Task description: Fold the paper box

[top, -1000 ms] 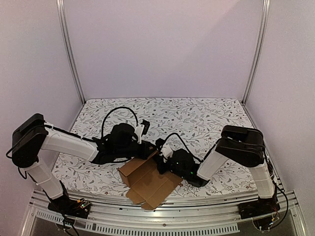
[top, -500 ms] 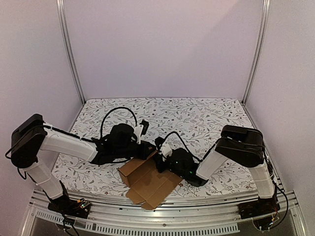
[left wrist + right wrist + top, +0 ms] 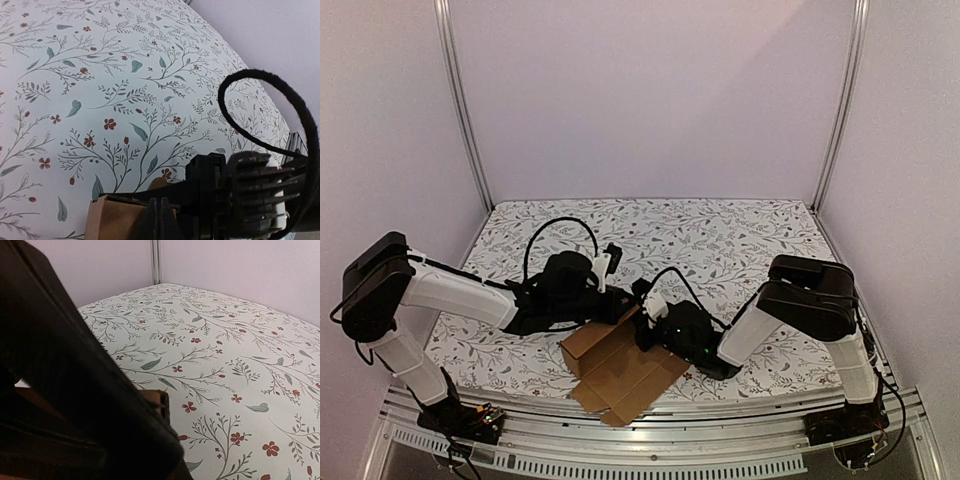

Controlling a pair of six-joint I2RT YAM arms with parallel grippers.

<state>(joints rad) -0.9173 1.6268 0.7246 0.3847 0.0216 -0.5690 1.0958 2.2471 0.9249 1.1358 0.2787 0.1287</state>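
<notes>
Your box (image 3: pixel 620 372), matte brown cardboard with its flaps splayed, lies at 6 o'clock on the flowered cloth (image 3: pixel 740 240). The two arms meet at its 12 o'clock flap. The left gripper (image 3: pixel 623 308) is clenched, and so is the right gripper (image 3: pixel 642 330). You can't tell whether either pinches cardboard, because a dark blur blocks the right wrist view.

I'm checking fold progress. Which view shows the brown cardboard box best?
Top external: the brown cardboard box shows nearly whole, flaps spread out. Left wrist catches only one edge; right wrist only a corner.
</notes>
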